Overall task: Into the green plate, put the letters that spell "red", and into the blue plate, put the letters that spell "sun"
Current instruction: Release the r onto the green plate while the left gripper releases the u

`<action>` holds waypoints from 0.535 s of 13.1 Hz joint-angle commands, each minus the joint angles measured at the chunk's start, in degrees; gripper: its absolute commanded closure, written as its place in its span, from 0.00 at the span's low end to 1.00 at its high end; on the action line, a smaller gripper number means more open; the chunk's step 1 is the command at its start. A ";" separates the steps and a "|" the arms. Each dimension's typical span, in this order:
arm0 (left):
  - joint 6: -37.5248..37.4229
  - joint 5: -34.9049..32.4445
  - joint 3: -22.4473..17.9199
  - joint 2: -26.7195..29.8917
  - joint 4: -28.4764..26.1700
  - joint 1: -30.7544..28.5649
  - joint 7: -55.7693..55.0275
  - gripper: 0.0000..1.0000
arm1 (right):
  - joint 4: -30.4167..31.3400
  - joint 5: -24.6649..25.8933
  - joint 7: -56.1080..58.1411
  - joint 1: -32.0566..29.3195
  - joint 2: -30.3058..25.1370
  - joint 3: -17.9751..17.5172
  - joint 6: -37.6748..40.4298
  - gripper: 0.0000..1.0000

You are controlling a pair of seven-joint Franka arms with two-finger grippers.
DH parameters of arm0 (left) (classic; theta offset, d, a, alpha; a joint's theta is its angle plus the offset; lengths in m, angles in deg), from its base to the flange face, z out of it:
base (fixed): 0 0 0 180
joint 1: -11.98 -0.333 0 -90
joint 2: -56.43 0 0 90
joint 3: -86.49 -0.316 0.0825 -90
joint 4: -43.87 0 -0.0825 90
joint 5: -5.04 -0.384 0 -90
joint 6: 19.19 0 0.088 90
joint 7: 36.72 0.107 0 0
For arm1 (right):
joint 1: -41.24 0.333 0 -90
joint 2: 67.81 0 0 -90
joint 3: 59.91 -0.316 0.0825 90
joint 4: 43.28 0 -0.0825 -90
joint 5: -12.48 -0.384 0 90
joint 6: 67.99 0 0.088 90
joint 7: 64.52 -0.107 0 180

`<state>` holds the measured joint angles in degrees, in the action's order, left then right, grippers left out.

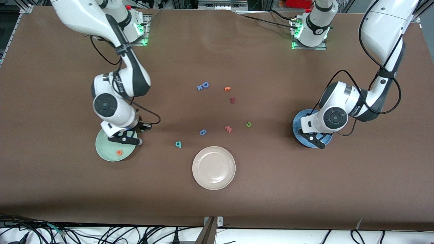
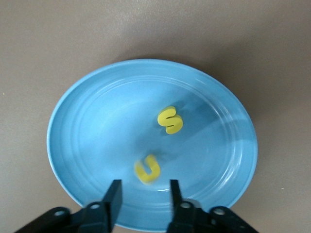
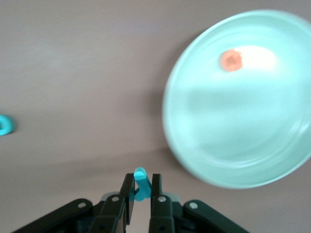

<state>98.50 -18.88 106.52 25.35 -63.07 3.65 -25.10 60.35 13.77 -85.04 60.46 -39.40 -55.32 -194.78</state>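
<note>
I see my left gripper [image 2: 143,194] over the round blue plate [image 2: 87,126], fingers parted and empty, the yellow foam "u" [image 2: 147,168] just below them. My right gripper [image 3: 141,191] pinches a teal foam letter [image 3: 140,183] beside the round mint-green plate [image 3: 233,145].

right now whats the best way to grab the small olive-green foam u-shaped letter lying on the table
The olive-green foam letter lies flat on the brown table, apart from the other letters. Come straight down from above and pinch across its two prongs from the outer sides; lying so low, it offers no side approach.
</note>
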 commanded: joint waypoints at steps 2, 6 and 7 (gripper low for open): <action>-0.54 -0.79 1.06 2.78 -1.08 0.07 0.68 0.00 | 0.09 2.84 12.83 -7.16 -0.19 -0.90 0.58 0.91; -0.36 4.55 6.41 2.87 -0.11 0.77 -3.78 0.00 | 0.08 1.97 12.70 -7.96 -0.19 -0.90 -1.71 0.00; -0.01 5.62 7.46 2.52 0.85 2.17 -6.76 0.00 | -0.18 1.96 11.39 -7.70 -0.28 -1.07 -1.80 0.00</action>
<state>98.63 -15.79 112.66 27.14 -62.78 4.12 -28.12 60.31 15.59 -71.67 52.54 -39.03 -55.62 -196.08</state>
